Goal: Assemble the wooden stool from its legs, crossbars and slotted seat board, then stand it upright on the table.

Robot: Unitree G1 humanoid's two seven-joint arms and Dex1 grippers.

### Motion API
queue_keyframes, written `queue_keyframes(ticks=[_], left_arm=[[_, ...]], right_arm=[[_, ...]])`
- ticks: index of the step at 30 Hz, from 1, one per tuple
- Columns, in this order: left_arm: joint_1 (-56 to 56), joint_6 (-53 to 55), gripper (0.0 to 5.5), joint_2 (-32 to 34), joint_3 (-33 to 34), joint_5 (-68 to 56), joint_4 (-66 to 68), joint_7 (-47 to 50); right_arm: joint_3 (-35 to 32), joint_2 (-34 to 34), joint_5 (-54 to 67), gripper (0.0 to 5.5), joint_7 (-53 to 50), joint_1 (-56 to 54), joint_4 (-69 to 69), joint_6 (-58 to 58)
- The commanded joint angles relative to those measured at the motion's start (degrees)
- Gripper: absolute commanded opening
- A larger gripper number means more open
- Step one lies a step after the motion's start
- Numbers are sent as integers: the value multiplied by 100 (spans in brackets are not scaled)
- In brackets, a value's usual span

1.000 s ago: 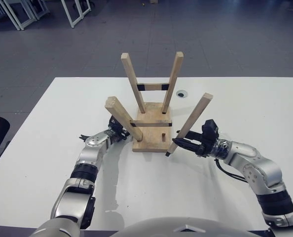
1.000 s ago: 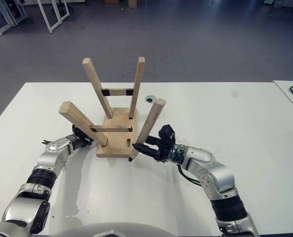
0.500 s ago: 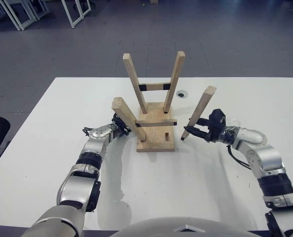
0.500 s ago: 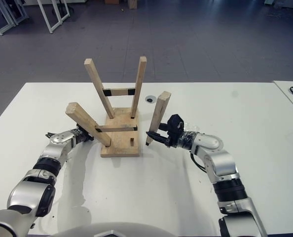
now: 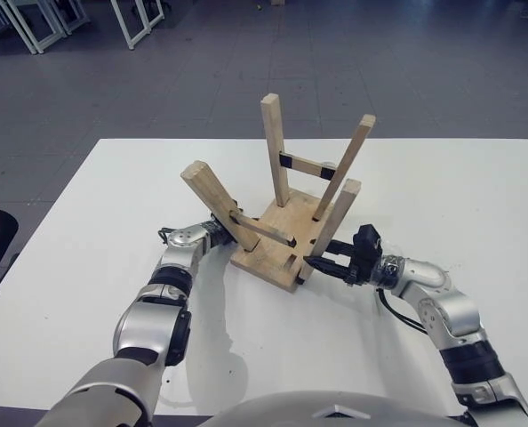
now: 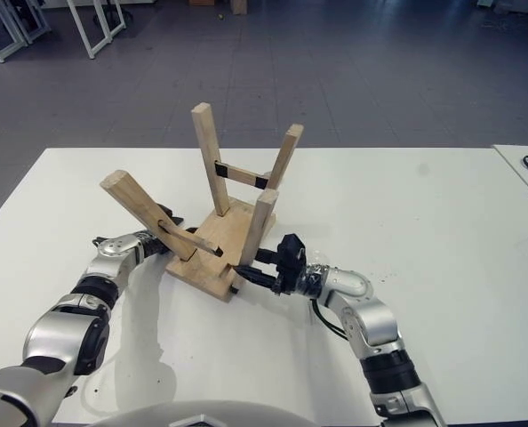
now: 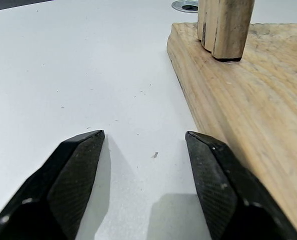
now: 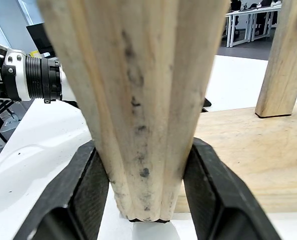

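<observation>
Upturned seat board (image 5: 275, 258) lies mid-tabletop with three legs fitted. The right gripper (image 5: 316, 263) clamps the fourth leg (image 5: 340, 209) low down at the board's near edge, likely slotting it in. The left gripper (image 7: 144, 136) rests open and empty beside the board. Next: align it and press down.

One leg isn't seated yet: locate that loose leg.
Left eye view, right of centre: the loose leg leans in the right gripper, lower end at the seat board's near right edge.
</observation>
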Motion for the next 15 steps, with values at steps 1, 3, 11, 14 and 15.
queue_keyframes(ticks=[1, 3, 11, 14, 15], left_arm=[[54, 102, 301, -47, -20, 158, 111, -94], [68, 113, 301, -53, -19, 162, 100, -100], [33, 165, 301, -172, -44, 217, 55, -122], [72, 166, 301, -215, -53, 243, 29, -139], [81, 169, 301, -220, -49, 249, 23, -144]], right_arm=[[-463, -193, 447, 203, -195, -168, -755, 426], [-513, -180, 548, 202, -282, -222, -913, 558], [-11, 240, -6, 202, -231, -533, 122, 39], [99, 320, -159, 202, -138, -596, 468, -164], [123, 331, -198, 202, -117, -609, 532, -205]])
